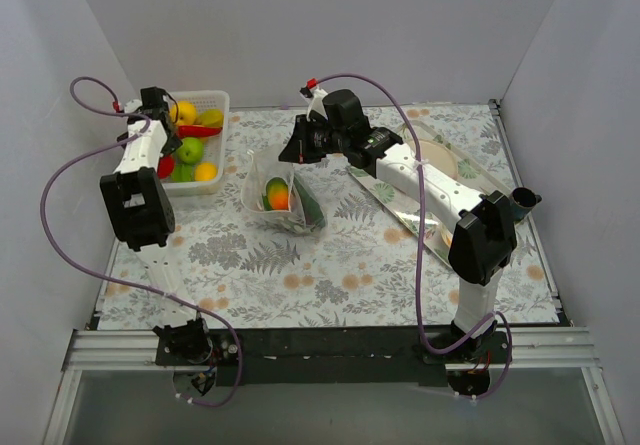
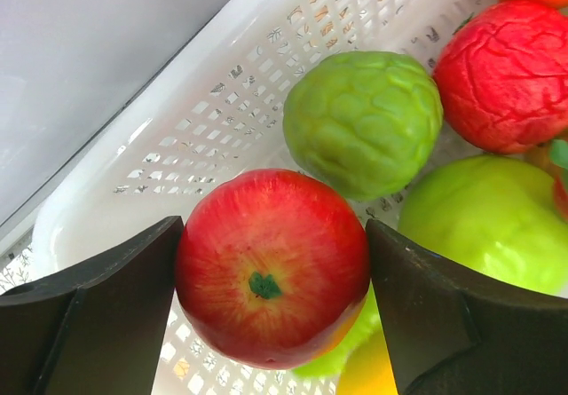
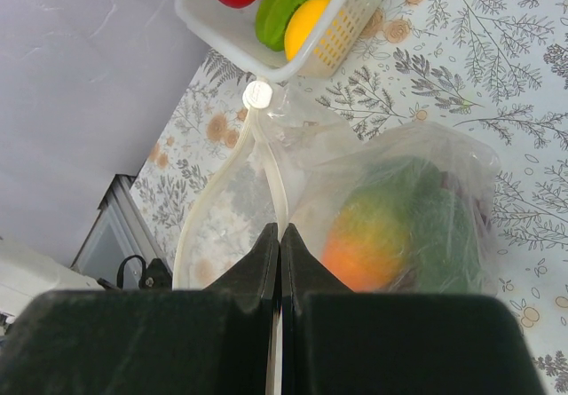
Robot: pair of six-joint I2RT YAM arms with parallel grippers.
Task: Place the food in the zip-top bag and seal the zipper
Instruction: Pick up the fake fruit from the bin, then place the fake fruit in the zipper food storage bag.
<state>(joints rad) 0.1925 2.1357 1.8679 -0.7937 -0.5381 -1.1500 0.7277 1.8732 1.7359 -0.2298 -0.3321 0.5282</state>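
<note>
Left end effector (image 2: 273, 235) clamped on red apple (image 2: 271, 280), white basket (image 2: 222, 84) beneath it. Right end effector (image 3: 280, 235) pinched shut on zipper (image 3: 266, 173), with bag (image 3: 399, 209) just ahead of its tips, mouth gaping. Lift apple straight up, clear the basket wall, release low over the mouth.

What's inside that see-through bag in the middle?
An orange fruit and a green piece beside it show through the bag. The cloudy plastic and those two hide anything beneath or behind them.
</note>
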